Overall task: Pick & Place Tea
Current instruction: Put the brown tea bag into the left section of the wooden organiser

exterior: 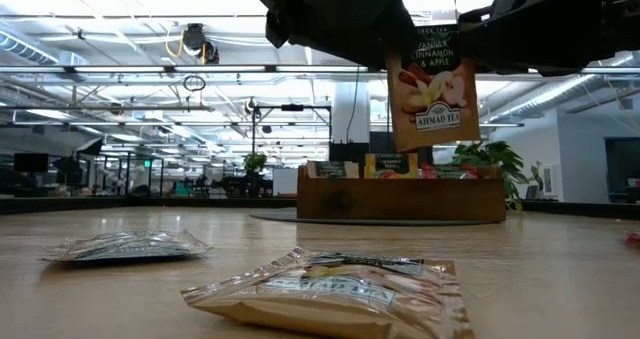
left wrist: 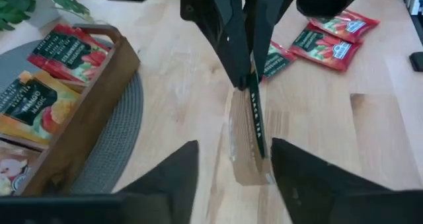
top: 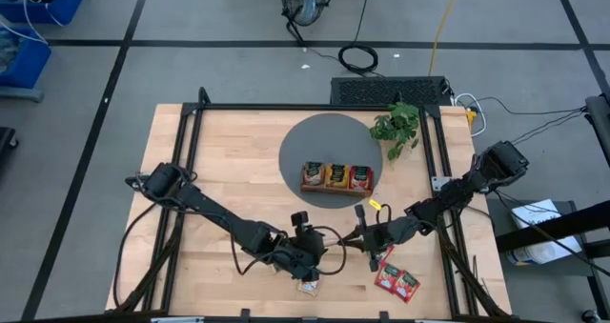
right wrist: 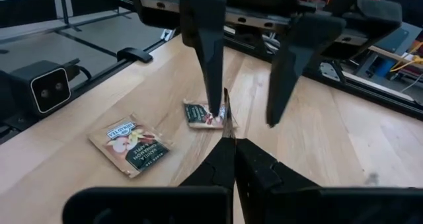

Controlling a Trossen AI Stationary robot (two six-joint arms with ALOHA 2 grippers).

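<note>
A tea sachet (exterior: pixel 432 89) printed with apple and cinnamon hangs above the table's near middle, held by my right gripper (right wrist: pixel 232 141), which is shut on it. My left gripper (left wrist: pixel 234 146) is open, with one finger on each side of the hanging sachet; whether either finger touches it, I cannot tell. In the right wrist view those two fingers (right wrist: pixel 208 59) reach in from the far side. Two more sachets (right wrist: pixel 132 145) (right wrist: pixel 201 113) lie flat on the wood below. The wooden tray (top: pixel 335 177) holds sachets in its three compartments. My right gripper pinches the sachet's upper edge (left wrist: pixel 254 85) between its two shut fingers, reaching in roughly level from the table's right. The sachet hangs upright below the fingers, clear of the table, and is seen edge-on in both wrist views.
The tray sits on a round grey mat (top: pixel 305 142) at the far middle, with a leafy plant (top: pixel 398 125) beside it. Red sachets (top: pixel 396 280) lie near the front right, and one pale sachet (top: pixel 307 285) lies near the front edge. A small yellow tag is on my right gripper's cable.
</note>
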